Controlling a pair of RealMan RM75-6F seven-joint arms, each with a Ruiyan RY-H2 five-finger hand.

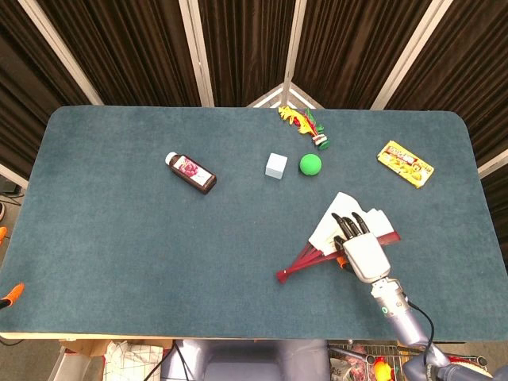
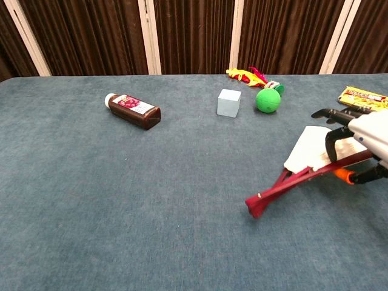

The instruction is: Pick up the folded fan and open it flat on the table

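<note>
The fan point(image 1: 327, 230) has dark red ribs and a white paper leaf, and is spread only partway. It lies right of centre, its pivot end pointing toward the near left. My right hand point(image 1: 361, 248) grips its outer rib, with fingers curled over the leaf and the thumb below. In the chest view the fan point(image 2: 303, 159) slants, with the pivot low near the table and the leaf end raised in my right hand point(image 2: 362, 136). My left hand shows only at the left edge of the head view.
A brown bottle point(image 1: 190, 172) lies at mid-left. A pale blue cube point(image 1: 275, 166) and a green ball point(image 1: 309, 164) sit behind the fan. A yellow-red toy point(image 1: 302, 121) is at the far edge, a yellow snack packet point(image 1: 406, 163) at far right.
</note>
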